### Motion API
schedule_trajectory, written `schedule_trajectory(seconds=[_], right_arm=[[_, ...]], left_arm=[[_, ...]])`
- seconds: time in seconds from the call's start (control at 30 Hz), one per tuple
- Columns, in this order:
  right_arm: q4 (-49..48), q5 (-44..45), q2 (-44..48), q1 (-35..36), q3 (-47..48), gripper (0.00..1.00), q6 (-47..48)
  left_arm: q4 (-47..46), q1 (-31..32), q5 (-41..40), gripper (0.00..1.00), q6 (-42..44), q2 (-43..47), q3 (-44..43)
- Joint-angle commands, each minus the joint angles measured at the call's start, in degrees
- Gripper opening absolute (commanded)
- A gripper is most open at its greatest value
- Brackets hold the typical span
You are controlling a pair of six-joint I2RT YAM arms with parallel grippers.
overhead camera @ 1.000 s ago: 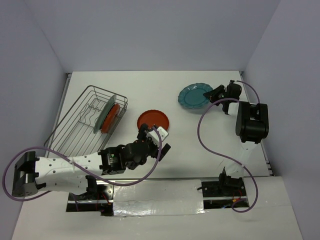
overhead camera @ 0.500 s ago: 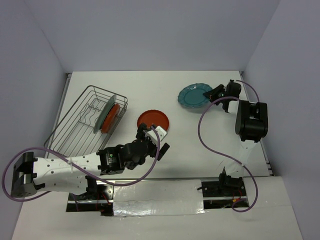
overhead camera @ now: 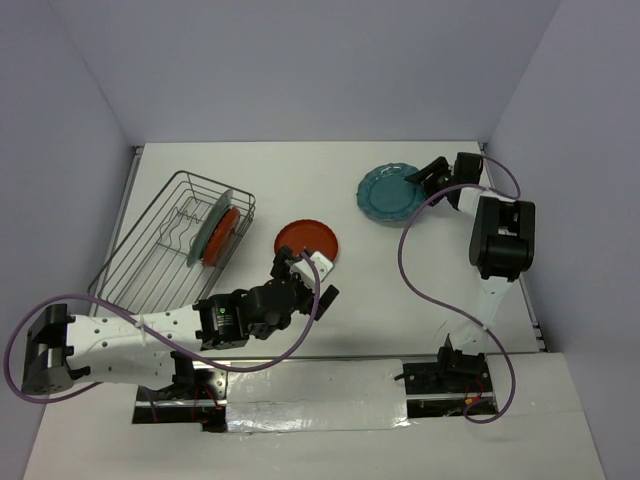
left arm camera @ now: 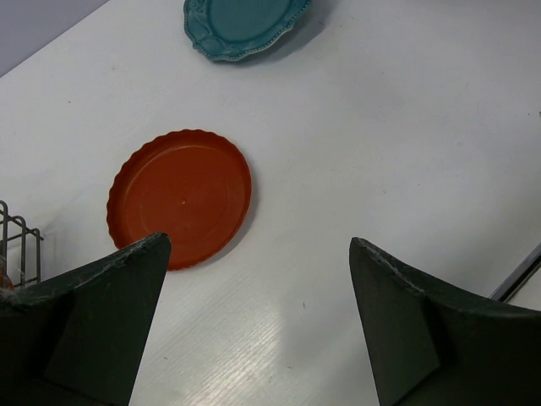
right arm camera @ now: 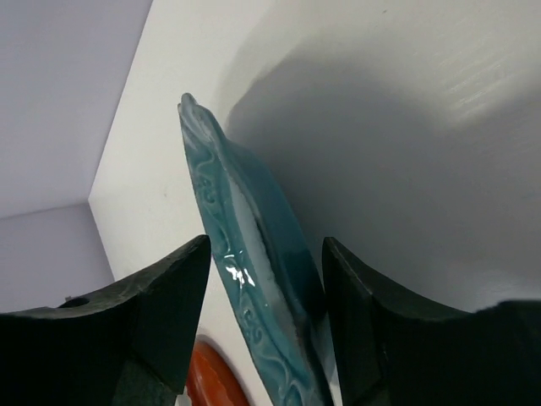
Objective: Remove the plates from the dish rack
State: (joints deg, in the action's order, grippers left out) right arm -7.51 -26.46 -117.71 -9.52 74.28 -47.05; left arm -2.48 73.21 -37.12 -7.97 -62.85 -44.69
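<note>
Teal plate (overhead camera: 388, 194): scalloped rim, tilted at the far right of the bench with its right edge still raised, well apart from the rack. Status: just being let go.

Right pincer (overhead camera: 422, 178): a second ago it was clamped on the teal plate's right edge. Now its jaws have parted about halfway and it has drawn back a little. In the wrist view the rim sits between the two fingers resting against the right-hand one, but nothing is held.

Red plate (overhead camera: 307, 241): fluted edge, flat on the bench near the middle, unchanged over the last second.

Left pincer (left arm camera: 258, 239): jaws spread to the full, empty, hanging over bare bench just beside the red plate on the near side. The arm has not moved.

Rack (overhead camera: 140, 265): silver wire basket at the left. Still holds two plates standing on edge at its right end: a grey-teal plate (overhead camera: 208, 228) and, touching it on the right, a second red one (overhead camera: 230, 232).

Tally: two plates out, two left in the rack. Reading of the change: the teal plate's delivery looks almost finished, and either arm will soon be free. The left arm sits nearer the rack, so it seems the likelier one to fetch the next plate.
</note>
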Motion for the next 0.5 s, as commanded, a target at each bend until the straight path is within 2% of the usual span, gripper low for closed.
schedule_trajectory(seconds=[0.0,0.2,0.47], right_arm=[[5.48,1.32,-0.68,0.12,5.34,0.63,-0.5],[14.27,3.86,-4.8,0.2,12.72,0.72,-0.5],[17.17,7.99,-6.04,0.11,14.4,0.79,-0.5]], left_arm=[[-1.56,-0.26,0.21,0.99,-1.17,1.5,-0.75],[-1.21,-0.26,0.03,0.99,-1.26,0.98,-1.1],[-0.6,-0.26,0.3,0.99,-1.35,-1.31,-2.16]])
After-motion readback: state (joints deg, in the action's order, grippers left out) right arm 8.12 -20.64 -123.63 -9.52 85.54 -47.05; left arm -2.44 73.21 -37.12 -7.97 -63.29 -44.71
